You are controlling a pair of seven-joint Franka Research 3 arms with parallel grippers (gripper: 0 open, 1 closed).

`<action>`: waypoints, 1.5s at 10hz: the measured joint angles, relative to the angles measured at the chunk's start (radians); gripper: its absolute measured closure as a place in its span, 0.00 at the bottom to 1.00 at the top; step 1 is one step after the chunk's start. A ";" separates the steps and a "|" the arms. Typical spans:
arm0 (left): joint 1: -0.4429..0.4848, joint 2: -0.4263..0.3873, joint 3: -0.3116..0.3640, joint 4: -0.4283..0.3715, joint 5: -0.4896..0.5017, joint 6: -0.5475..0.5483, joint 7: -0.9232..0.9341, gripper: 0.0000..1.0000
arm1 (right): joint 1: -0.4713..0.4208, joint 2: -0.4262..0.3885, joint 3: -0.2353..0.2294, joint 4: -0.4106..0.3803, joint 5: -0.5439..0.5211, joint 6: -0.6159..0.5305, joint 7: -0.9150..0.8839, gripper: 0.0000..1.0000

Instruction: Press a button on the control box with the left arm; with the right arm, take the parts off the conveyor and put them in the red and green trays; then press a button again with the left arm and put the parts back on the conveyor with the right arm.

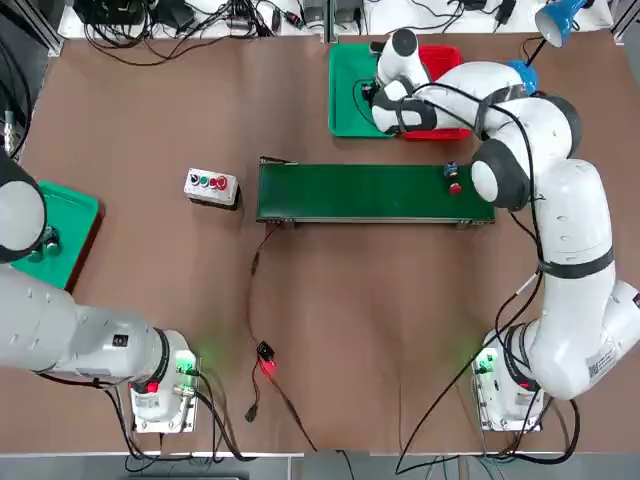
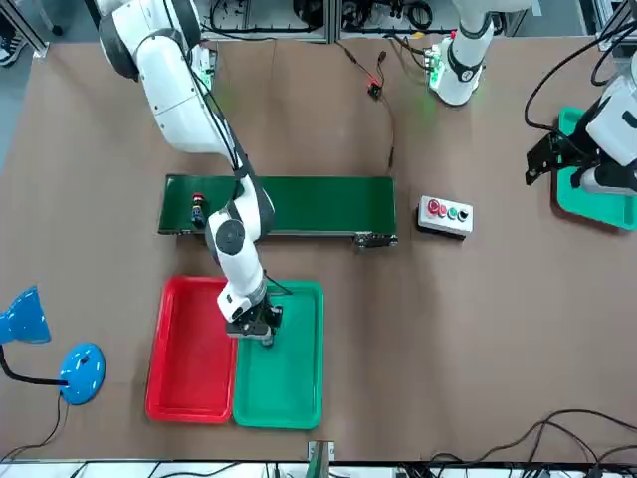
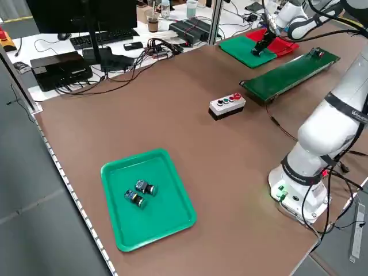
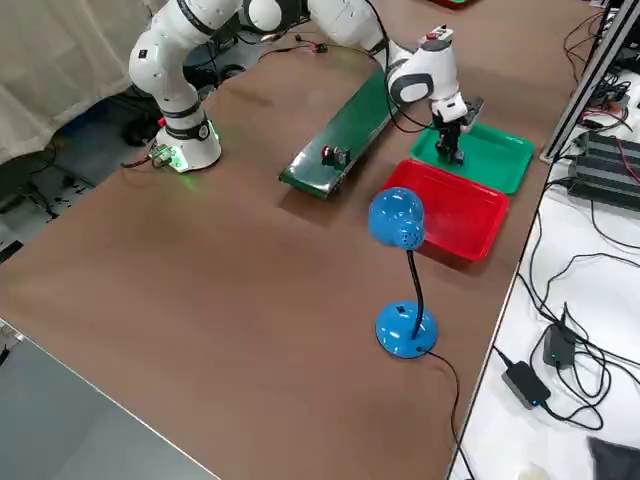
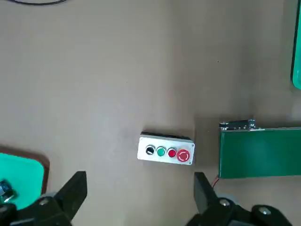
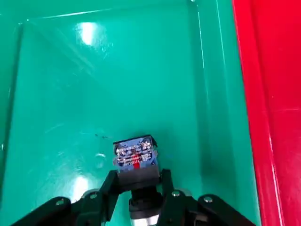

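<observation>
Right end effector grips a small, light, rigid push-button part by its narrow body, above the green tray.

Left end effector — fingers spread wide, hovering above the brown desk. Control box between them farther off — black, green, red buttons. Green conveyor end beside it. Green tray corner at edge.

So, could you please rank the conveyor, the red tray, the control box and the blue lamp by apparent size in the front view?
1. Conveyor
2. Red tray, partly hidden by the right arm
3. Blue lamp, cut off at the frame edge, so its rank is unsure
4. Control box
</observation>
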State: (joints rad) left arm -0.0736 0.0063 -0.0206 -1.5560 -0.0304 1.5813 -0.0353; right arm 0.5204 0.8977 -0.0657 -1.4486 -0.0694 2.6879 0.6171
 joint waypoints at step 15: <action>0.005 0.002 0.004 0.001 0.000 0.000 0.000 0.00 | 0.088 -0.419 0.061 -0.204 0.018 -0.458 0.102 0.59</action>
State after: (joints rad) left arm -0.0681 0.0079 -0.0167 -1.5551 -0.0304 1.5813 -0.0353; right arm 0.6083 0.4792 -0.0043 -1.6523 -0.0511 2.2301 0.7189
